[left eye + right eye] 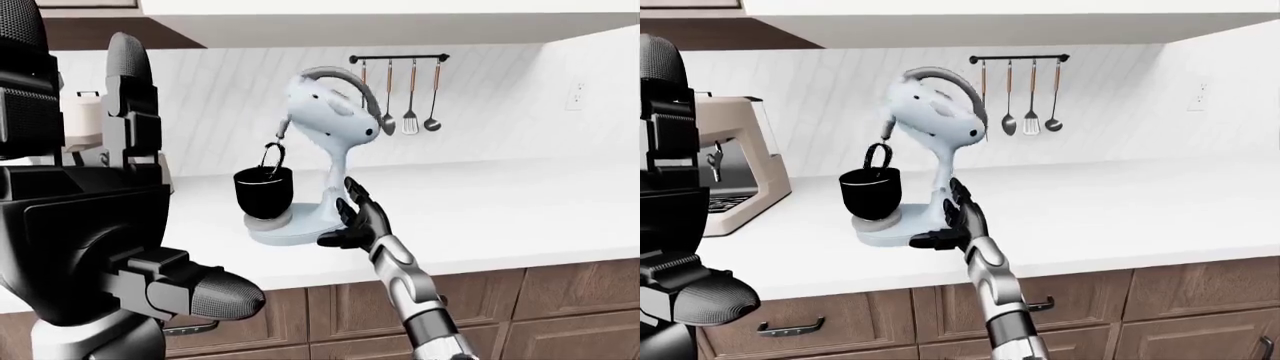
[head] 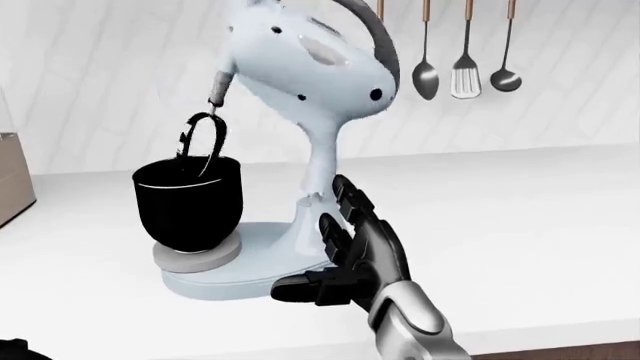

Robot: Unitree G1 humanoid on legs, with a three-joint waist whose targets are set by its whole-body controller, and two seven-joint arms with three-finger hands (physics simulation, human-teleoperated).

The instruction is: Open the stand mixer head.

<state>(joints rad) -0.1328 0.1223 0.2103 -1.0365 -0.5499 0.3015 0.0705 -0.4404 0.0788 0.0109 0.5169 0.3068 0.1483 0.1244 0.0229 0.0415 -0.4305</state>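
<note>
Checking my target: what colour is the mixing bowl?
Black mixing bowl, clearest in the head view.

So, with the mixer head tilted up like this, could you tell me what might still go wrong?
1. The right robot hand, fingers open, sits against the stand mixer column; a careless withdrawal could nudge the base.
2. The beater hangs down into the black bowl; if the head drops, it could strike the rim.

We see our right robot hand [image 2: 350, 251] with glossy black segmented fingers on a silver, jointed forearm [image 1: 410, 289]; our left arm [image 1: 90, 225] is bulky, matte black, with ribbed blocks.
</note>
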